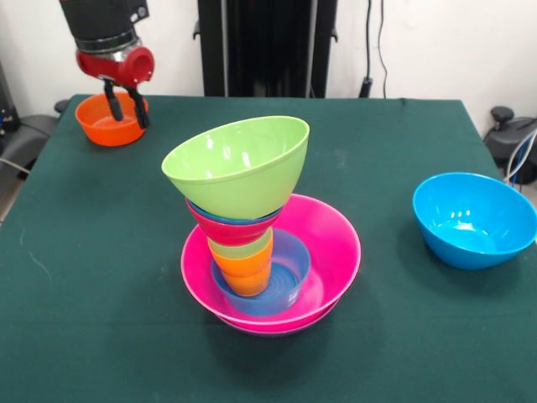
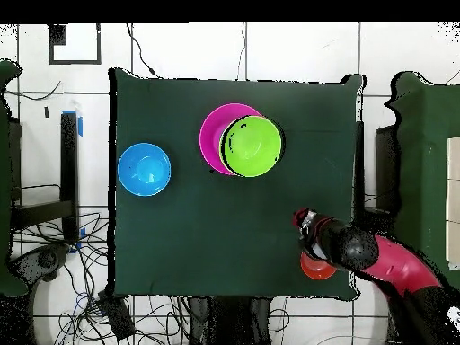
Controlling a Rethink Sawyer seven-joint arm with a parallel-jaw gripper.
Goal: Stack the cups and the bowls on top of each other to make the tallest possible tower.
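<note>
Nearest the camera in the front view, the tower (image 1: pixel 270 252) stands a little toward six o'clock of the table's (image 1: pixel 101 319) centre: a wide pink bowl (image 1: pixel 331 260) over a purple rim forms the base, a small light-blue bowl (image 1: pixel 289 269) sits inside it, an orange cup (image 1: pixel 245 275) and a light green cup (image 1: pixel 243 248) rise from that, then a red bowl (image 1: pixel 220 230) with a dark-blue edge just above it, and a lime green bowl (image 1: pixel 239 168) on top, which tilts visibly toward nine o'clock. At about three o'clock, well apart from the pile, a sky-blue bowl (image 1: pixel 474 218) sits loose. Farthest off, near eleven o'clock at the table's corner, the gripper (image 1: pixel 126 105) hangs over the small orange bowl (image 1: pixel 109 120) with its two dark fingers spread part way, tips above the bowl and holding nothing as far as the view shows. The step in hand looks like picking up this orange bowl. To do it well, I judge the fingers should straddle one wall of the bowl at its rim, one inside and one outside, and close firmly before lifting straight up. Carrying it to the pile calls for care, since the tilted lime bowl seems easy to topple; a slow, centred lowering into its hollow would be safest.
</note>
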